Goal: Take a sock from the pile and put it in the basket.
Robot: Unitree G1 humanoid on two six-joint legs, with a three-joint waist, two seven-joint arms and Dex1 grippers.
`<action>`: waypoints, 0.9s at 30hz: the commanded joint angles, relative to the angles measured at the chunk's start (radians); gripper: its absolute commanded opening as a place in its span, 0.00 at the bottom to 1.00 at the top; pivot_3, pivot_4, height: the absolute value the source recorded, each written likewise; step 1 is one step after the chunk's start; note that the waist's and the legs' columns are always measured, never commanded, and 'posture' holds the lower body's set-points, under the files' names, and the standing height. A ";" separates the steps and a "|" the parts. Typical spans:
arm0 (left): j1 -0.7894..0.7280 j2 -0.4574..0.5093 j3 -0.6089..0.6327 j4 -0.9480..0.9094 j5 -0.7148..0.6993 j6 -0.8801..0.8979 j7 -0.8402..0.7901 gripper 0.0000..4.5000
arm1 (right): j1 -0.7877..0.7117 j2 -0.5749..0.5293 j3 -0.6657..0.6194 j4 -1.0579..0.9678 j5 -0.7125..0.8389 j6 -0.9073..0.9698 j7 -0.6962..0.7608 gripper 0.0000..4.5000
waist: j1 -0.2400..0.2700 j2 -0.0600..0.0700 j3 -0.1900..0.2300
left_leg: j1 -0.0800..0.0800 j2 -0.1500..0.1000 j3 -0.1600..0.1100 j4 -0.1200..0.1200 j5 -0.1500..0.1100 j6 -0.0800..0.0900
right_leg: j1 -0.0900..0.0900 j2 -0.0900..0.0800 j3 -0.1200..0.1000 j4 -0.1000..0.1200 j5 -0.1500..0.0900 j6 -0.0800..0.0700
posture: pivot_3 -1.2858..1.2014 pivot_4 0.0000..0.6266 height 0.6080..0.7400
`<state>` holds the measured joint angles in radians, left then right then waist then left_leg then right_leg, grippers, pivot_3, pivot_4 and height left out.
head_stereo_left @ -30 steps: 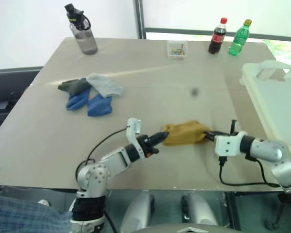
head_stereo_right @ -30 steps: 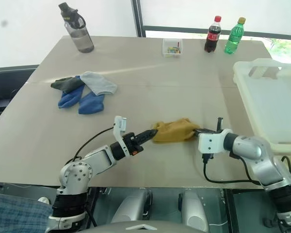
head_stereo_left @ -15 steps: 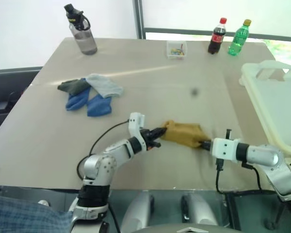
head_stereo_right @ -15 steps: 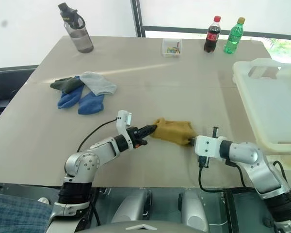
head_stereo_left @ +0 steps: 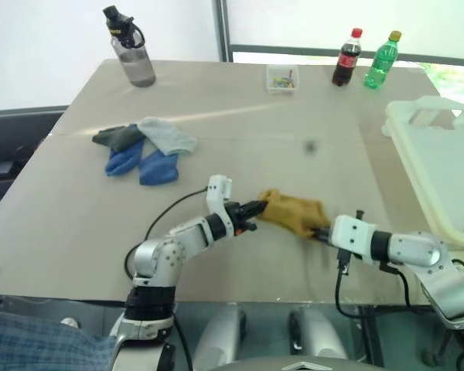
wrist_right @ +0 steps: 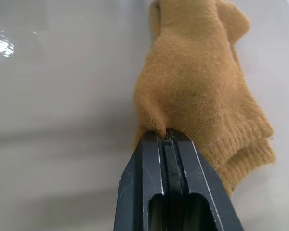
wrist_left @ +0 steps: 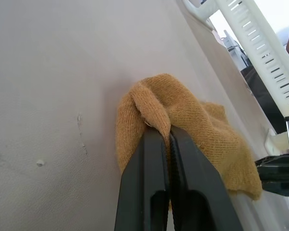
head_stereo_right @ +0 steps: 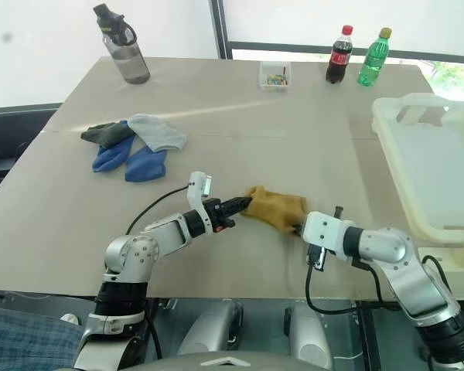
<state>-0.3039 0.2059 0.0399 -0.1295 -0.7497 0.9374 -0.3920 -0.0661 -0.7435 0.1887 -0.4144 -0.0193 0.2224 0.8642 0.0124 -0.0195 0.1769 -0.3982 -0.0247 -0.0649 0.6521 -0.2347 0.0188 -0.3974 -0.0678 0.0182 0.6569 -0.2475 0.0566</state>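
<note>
A: Surface?
B: Beige rectangular table. On it: mixed-colour sock pile, mustard-yellow knit sock, grey water bottle, small clear box, cola bottle, green bottle.

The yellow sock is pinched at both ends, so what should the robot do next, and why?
Probably open the right gripper to let go of the sock on the table, since the left gripper and right gripper are both shut on it.
</note>
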 commanded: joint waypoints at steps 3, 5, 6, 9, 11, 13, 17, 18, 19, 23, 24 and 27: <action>0.001 -0.007 0.005 -0.047 -0.006 -0.003 0.002 0.00 | -0.016 -0.089 -0.062 -0.046 -0.019 -0.072 0.026 0.01 | 0.000 0.000 0.000 | 0.000 0.000 0.000 0.000 0.000 0.000 | 0.000 0.000 0.000 0.000 0.000 0.000 | 0.52 0.24 1.00; 0.000 -0.010 0.004 -0.046 -0.004 -0.004 0.003 0.00 | -0.021 -0.120 -0.074 -0.054 -0.033 -0.095 0.032 0.01 | 0.000 0.000 0.000 | 0.000 0.000 0.000 0.000 0.000 0.000 | 0.000 0.000 0.000 0.000 0.000 0.000 | 0.52 0.24 1.00; 0.000 -0.011 0.003 -0.046 -0.004 -0.004 0.004 0.00 | -0.024 -0.129 -0.077 -0.056 -0.038 -0.105 0.030 0.01 | 0.000 0.000 0.000 | 0.000 0.000 0.000 0.000 0.000 0.000 | 0.000 0.000 0.000 0.000 0.000 0.000 | 0.52 0.24 1.00; 0.002 -0.013 -0.002 -0.048 -0.002 -0.005 0.001 0.00 | -0.033 -0.130 -0.075 -0.050 -0.046 -0.116 0.021 0.01 | 0.000 0.000 0.000 | 0.000 0.000 0.000 0.000 0.000 0.000 | 0.000 0.000 0.000 0.000 0.000 0.000 | 0.52 0.24 1.00; 0.002 -0.014 -0.003 -0.049 -0.001 -0.005 0.000 0.00 | -0.029 -0.133 -0.065 -0.042 -0.058 -0.123 0.024 0.01 | 0.000 0.000 0.000 | 0.000 0.000 0.000 0.000 0.000 0.000 | 0.000 0.000 0.000 0.000 0.000 0.000 | 0.52 0.24 1.00; 0.000 -0.016 -0.003 -0.048 0.000 -0.005 -0.001 0.00 | -0.020 -0.127 -0.059 -0.039 -0.058 -0.121 0.025 0.01 | 0.001 0.000 0.000 | 0.000 0.000 0.000 0.000 0.000 0.000 | 0.000 0.000 0.000 0.000 0.000 0.000 | 0.52 0.24 1.00; 0.003 -0.018 -0.006 -0.049 0.001 -0.005 -0.002 0.00 | 0.004 -0.117 -0.044 -0.035 -0.039 -0.101 0.041 0.28 | 0.001 0.000 0.000 | 0.000 0.000 0.000 0.000 0.000 0.000 | 0.000 0.000 0.000 -0.001 0.000 0.000 | 0.52 0.24 1.00; 0.004 -0.018 -0.006 -0.049 0.002 -0.004 -0.001 0.00 | 0.017 -0.131 -0.046 -0.043 -0.026 -0.092 0.062 0.34 | 0.001 0.000 0.000 | 0.000 0.000 0.000 0.000 0.000 0.000 | 0.000 0.000 0.000 0.000 0.000 0.000 | 0.52 0.24 1.00; 0.005 -0.018 -0.006 -0.049 0.002 -0.004 -0.001 0.00 | 0.027 -0.144 -0.051 -0.048 -0.016 -0.091 0.080 0.42 | 0.001 0.000 0.000 | 0.000 0.000 0.000 0.000 0.000 0.000 | 0.000 0.000 0.000 0.000 0.000 0.000 | 0.52 0.24 1.00; 0.012 -0.019 -0.007 -0.051 0.004 -0.004 -0.001 0.00 | 0.016 -0.133 -0.124 -0.072 0.072 -0.041 0.085 0.50 | 0.000 0.000 0.000 | -0.001 0.000 0.000 0.000 0.000 0.000 | 0.000 -0.001 0.000 -0.001 0.000 0.000 | 0.52 0.24 1.00; 0.015 -0.019 -0.007 -0.053 0.004 -0.004 -0.001 0.00 | -0.009 -0.114 -0.146 -0.089 0.122 0.005 0.080 0.50 | 0.000 0.000 0.000 | 0.000 0.000 0.000 0.000 0.000 0.000 | 0.000 0.000 0.000 0.000 0.000 0.000 | 0.52 0.24 1.00; 0.022 -0.022 -0.007 -0.057 0.003 -0.002 0.000 0.00 | -0.096 -0.033 -0.166 -0.110 0.211 0.105 0.031 0.50 | -0.006 0.000 0.000 | 0.000 0.001 0.000 0.000 0.000 0.000 | 0.000 0.001 0.001 0.000 0.000 0.000 | 0.52 0.24 1.00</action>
<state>-0.2874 0.1862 0.0319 -0.1480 -0.7396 0.9378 -0.3877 -0.1407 -0.7878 0.0553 -0.4768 0.1466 0.2945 0.9194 0.0068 -0.0195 0.1772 -0.3974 -0.0236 -0.0646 0.6521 -0.2347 0.0188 -0.3973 -0.0670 0.0187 0.6575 -0.2474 0.0565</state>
